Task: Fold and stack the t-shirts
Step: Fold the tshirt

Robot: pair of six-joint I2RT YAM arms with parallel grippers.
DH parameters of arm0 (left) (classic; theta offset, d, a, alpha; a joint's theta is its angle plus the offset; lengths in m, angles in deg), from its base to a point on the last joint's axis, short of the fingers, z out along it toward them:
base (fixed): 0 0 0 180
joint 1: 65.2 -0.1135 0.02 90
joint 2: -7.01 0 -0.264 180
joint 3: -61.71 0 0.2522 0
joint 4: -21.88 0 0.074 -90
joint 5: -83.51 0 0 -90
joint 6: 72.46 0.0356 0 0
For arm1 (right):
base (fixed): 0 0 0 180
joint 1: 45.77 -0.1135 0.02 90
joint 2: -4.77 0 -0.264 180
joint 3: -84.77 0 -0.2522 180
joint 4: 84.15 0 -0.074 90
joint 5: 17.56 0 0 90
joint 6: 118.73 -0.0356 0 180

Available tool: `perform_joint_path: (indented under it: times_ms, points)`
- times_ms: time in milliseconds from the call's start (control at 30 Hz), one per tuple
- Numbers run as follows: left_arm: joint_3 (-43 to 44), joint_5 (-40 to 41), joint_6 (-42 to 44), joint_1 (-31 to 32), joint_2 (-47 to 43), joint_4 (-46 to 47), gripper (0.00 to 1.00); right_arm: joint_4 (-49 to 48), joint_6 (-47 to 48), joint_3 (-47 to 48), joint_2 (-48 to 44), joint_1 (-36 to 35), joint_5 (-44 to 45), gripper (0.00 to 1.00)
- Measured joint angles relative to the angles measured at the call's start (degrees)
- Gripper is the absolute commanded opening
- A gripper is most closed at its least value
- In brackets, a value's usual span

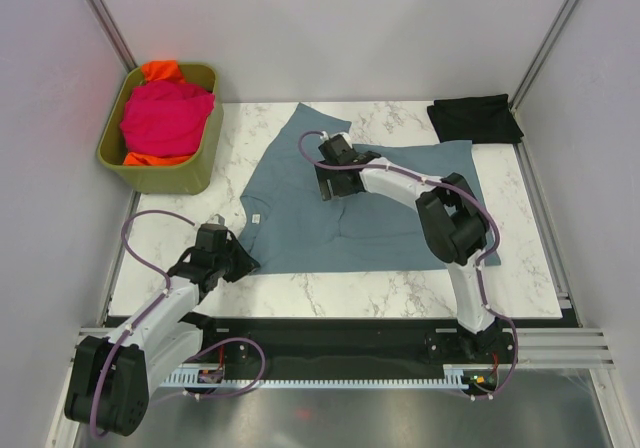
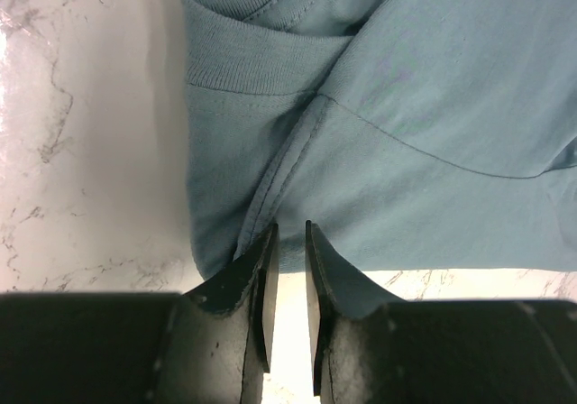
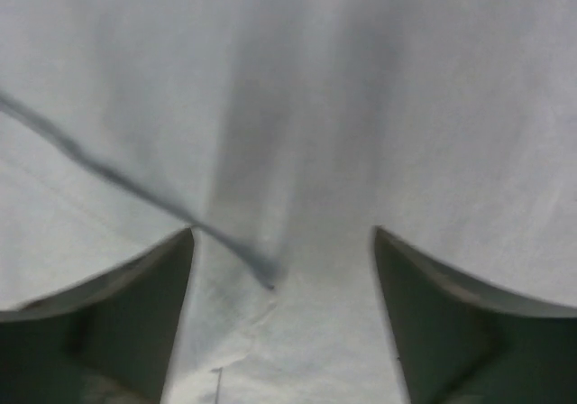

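**Shirt laid flat, one pincer narrowed at its edge, the other spread above it**

Bin (image 1: 160,176) comes first, olive-green, standing at the far left corner of the marble table (image 1: 400,288). It holds the magenta-pink t-shirt (image 1: 165,118), bunched and filling most of it. The orange t-shirt (image 1: 160,69) shows above that at the far rim and below it at the near side.

Nearer and a little to the right, the left pincer (image 1: 243,260) lies low at the near-left edge of the slate blue-grey t-shirt (image 1: 300,218). In the left wrist view its fingers (image 2: 257,278) stand almost together, with a narrow slit between them showing bright table lower down. The shirt's folded edge, below the ribbed collar (image 2: 243,61), reaches in at the fingertips. Whether the cloth is pinched there I cannot tell.

The slate blue-grey t-shirt covers the middle of the table. It is spread flat, with its collar toward the left and one sleeve pointing to the far side.

Over its centre, toward the far side, the right pincer (image 1: 328,188) reaches in from the right arm. In the right wrist view its fingers (image 3: 135,314) are spread wide, with only pale cloth and a dark crease between them, and they hold nothing.

At the far right corner lies the black t-shirt (image 1: 475,118), folded into a small rectangle, with its near edge touching or just beside the blue-grey shirt.
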Motion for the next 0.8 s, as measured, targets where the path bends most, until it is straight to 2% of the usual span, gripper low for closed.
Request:
perform_joint_path:
  times_ms: [67, 100, 200, 267, 333, 400, 533, 600, 700, 800]
  points:
    - [0.02, -0.02, -0.02, 0.02, -0.04, 0.02, 0.32, 0.28, 0.42, 0.48, 0.52, 0.66, 0.07, 0.95]
    - [0.04, -0.04, -0.04, 0.02, -0.22, 0.02, 0.46, 0.42, 0.63, 0.52, 0.5, 0.98, 0.09, 0.97]
    - [0.7, 0.0, -0.13, 0.17, -2.19, -0.7, 0.65, -0.52, 0.46, -1.09, -1.66, 2.56, -0.02, 0.98]
    - [1.33, 0.81, -0.24, 0.22, -4.24, -1.95, 0.68, -0.9, -0.39, -5.4, -6.16, 4.33, -0.52, 0.98]
    - [2.12, 1.64, -0.28, 0.22, -6.23, -3.21, 0.69, -3.26, -2.8, -14.56, -15.37, 8.57, -1.44, 0.98]
    - [2.71, 2.49, -0.31, 0.22, -7.52, -4.04, 0.68, -5.38, -5.75, -25.55, -27.39, 16.39, -2.32, 0.98]
    - [2.56, 2.91, -0.7, 0.22, -7.39, -5.35, 0.69, -7.54, -12.33, -44.81, -49.03, 36.92, -3.1, 0.97]
    - [2.1, 3.39, -1.2, 0.22, -6.91, -5.55, 0.69, -6.43, -15.37, -52.87, -56.37, 41.4, -3.58, 0.95]
    - [1.84, 4.02, -1.68, 0.22, -6.78, -5.75, 0.68, -5.01, -18.25, -59.89, -59.43, 42.1, -5.44, 0.9]
    - [1.84, 4.68, -2.05, 0.22, -6.49, -5.77, 0.68, -4.09, -20.87, -65.48, -60.06, 48.39, -7.69, 0.85]
